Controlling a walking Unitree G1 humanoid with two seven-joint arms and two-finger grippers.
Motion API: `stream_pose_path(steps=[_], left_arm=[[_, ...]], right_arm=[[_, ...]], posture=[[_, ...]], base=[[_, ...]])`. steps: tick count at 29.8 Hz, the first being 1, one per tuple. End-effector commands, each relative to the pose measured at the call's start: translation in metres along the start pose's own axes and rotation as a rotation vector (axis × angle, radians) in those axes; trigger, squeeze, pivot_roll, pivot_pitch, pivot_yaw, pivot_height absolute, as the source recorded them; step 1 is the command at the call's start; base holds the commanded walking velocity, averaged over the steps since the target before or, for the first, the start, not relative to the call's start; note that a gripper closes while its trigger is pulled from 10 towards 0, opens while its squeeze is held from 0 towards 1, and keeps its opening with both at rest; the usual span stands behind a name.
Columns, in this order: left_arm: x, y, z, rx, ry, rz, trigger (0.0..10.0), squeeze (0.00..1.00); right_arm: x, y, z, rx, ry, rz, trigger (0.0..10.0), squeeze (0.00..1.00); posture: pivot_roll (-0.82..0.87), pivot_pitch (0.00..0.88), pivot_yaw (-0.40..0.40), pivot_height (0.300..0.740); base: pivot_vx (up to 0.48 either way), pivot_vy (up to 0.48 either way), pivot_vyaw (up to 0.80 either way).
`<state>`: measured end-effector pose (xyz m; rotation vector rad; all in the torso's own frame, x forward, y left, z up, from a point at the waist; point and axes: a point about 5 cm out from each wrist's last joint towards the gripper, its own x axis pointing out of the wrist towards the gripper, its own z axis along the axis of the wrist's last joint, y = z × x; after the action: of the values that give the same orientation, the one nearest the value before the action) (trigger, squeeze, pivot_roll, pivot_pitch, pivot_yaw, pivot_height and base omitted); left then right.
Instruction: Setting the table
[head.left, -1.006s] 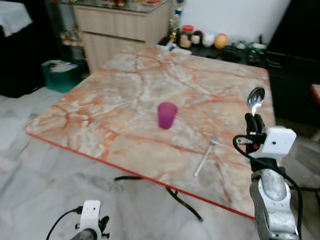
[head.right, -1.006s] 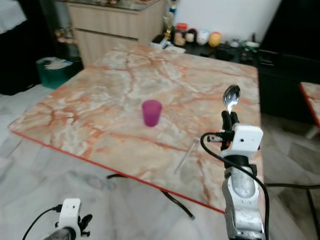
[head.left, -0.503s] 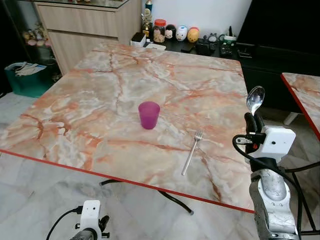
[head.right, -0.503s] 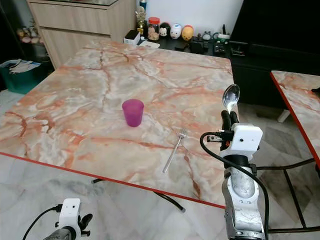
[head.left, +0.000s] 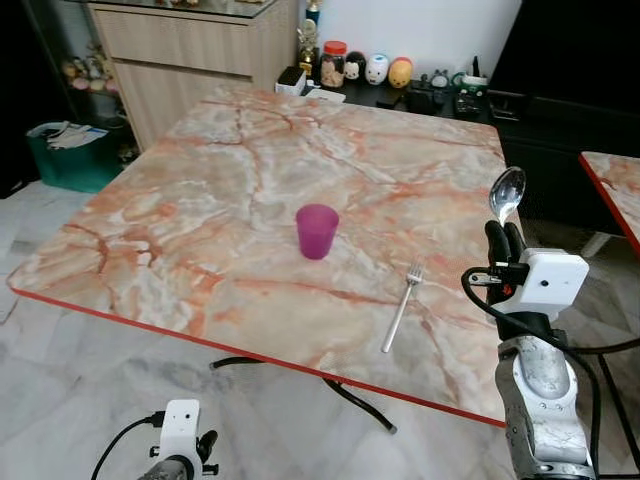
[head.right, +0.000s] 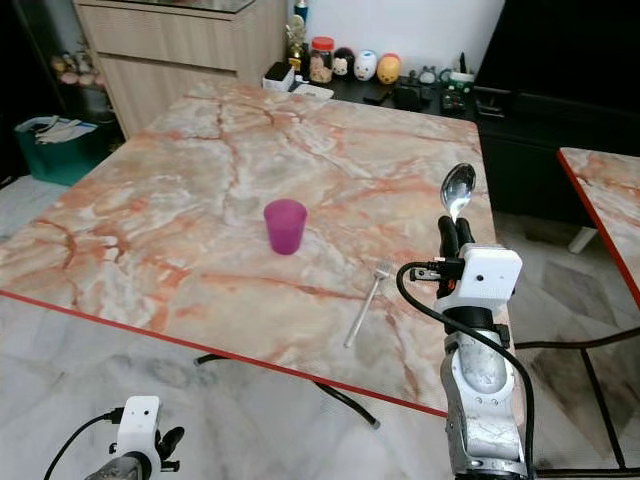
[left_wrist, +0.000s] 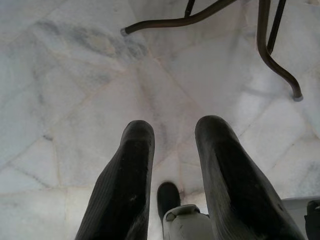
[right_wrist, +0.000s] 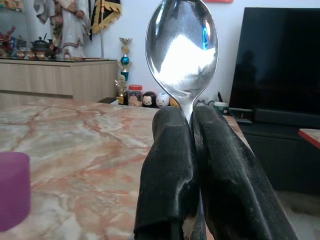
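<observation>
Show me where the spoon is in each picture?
Left eye view: spoon sticks up from the right gripper, past the table's right edge.
Right eye view: spoon upright right of the fork.
Right wrist view: spoon bowl up close above the fingers.
Left wrist view: floor, no spoon.
Shared landmark: purple cup.

No writing, label, brand or number can be read anywhere — the jars and figurines (head.left: 362, 68) on the dark sideboard behind the counter (head.left: 200, 230) are too small and blurred to show any lettering.
</observation>
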<state>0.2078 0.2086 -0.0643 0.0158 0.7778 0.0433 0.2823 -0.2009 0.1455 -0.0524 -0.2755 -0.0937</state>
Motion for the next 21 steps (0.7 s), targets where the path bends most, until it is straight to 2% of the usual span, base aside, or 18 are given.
stream_pose_path(steps=[1,7,10,12,21], left_arm=[[-0.0001,-0.002,-0.0006,0.002,-0.003,-0.008,10.0,0.0],[-0.0001,-0.0032,-0.0008,0.002,-0.005,-0.011,10.0,0.0],[-0.0001,-0.0036,-0.0006,0.003,-0.006,-0.012,10.0,0.0],[0.0,-0.0038,-0.0005,0.002,-0.007,-0.013,10.0,0.0],[0.0002,-0.0049,0.0002,-0.002,-0.012,-0.018,10.0,0.0]], right_arm=[[0.0037,-0.003,0.0019,0.005,-0.012,-0.013,10.0,0.0],[0.0057,-0.0047,0.0013,0.011,-0.003,-0.028,10.0,0.0],[0.0065,-0.0053,0.0007,0.031,0.002,-0.038,10.0,0.0],[0.0067,-0.0056,0.0026,0.009,-0.015,-0.03,10.0,0.0],[0.0068,-0.0059,0.0024,0.005,-0.019,-0.035,10.0,0.0]], posture=[[0.03,0.0,-0.05,0.727],[0.03,0.0,-0.051,0.727],[0.03,0.0,-0.051,0.727],[0.03,0.0,-0.051,0.727],[0.03,0.0,-0.051,0.727]], base=[[0.0,0.0,0.0],[0.0,0.0,0.0],[0.0,0.0,-0.63],[0.0,0.0,-0.63],[0.0,-0.245,0.0]])
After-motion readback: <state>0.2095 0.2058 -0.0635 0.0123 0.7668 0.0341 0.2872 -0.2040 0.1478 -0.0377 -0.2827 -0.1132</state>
